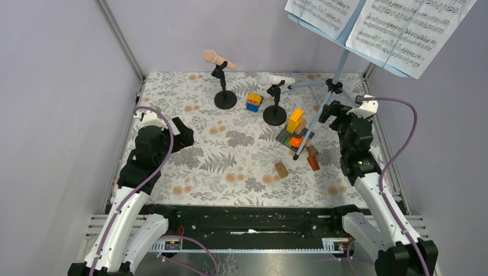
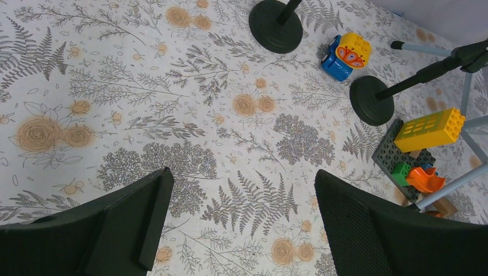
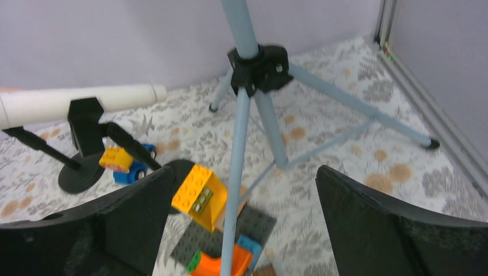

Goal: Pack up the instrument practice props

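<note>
Props all stand on the table, none packed, and no box or bag for them shows in any view. The music rack (image 1: 340, 64) rises at the upper right of the top view, its head carrying white pages (image 1: 403, 34). One tripod leg (image 1: 311, 129) runs down across the toy blocks (image 1: 296, 129). Left of it stand two black holders, one (image 1: 225, 99) with the pink mic (image 1: 217, 59) and one (image 1: 275, 115) with the white mic (image 1: 275, 79). A blue and yellow toy (image 1: 254, 102) sits between their bases.

Both tools are spread wide and hold nothing. The right tool (image 1: 336, 112) faces the rack's pole just below the black hub (image 3: 260, 68), so the rack looks like the first thing to take. The left tool (image 1: 183, 133) hovers at the left of the table, well apart from the mics.

To do this well, I would close on the pole near the hub, squarely, since the rack looks top-heavy, with the pages held on it by thin arms. Taking the pages off first may be safer. The rack should lift straight up before moving sideways, so the leg clears the toy blocks and the small brown blocks (image 1: 311, 156) beside its foot. The white mic's holder is near and could be knocked.

The table (image 1: 230, 167) wears a pale cloth printed with grey ferns and orange flowers, lying flat. Plain lilac walls close in on three sides, with metal rails at the corners.
</note>
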Available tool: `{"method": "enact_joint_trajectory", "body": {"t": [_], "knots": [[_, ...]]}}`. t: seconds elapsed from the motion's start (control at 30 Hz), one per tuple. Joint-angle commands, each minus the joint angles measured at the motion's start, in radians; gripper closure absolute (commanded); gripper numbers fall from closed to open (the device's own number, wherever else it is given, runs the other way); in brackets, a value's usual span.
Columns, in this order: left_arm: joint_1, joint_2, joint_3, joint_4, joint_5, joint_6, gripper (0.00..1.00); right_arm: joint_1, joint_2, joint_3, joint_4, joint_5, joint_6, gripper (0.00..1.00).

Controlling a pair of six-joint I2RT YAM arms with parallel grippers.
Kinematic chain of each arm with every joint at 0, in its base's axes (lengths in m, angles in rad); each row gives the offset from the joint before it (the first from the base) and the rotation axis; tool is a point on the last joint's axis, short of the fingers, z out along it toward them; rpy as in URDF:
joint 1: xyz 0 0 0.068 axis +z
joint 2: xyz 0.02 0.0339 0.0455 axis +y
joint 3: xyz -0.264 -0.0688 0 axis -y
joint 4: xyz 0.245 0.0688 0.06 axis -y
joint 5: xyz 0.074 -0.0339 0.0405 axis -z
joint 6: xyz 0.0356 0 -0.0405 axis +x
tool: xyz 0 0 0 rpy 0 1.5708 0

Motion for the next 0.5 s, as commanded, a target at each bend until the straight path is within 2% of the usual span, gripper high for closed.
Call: {"method": "enact_joint_trajectory", "body": {"t": [0.0, 0.2, 0.47], "knots": [[0.011, 0.001, -0.008, 0.057, 0.039, 0.016, 0.01, -0.005, 0.104, -0.007, 0.428, 0.004, -0.182, 0.01], [0.013, 0.004, -0.011, 0.064, 0.06, 0.018, 0.01, -0.004, 0.319, 0.098, 0.58, 0.047, -0.342, 0.11], [0.013, 0.014, -0.01, 0.068, 0.082, 0.021, 0.01, -0.004, 0.53, 0.254, 0.67, 0.02, -0.418, 0.19]]}}
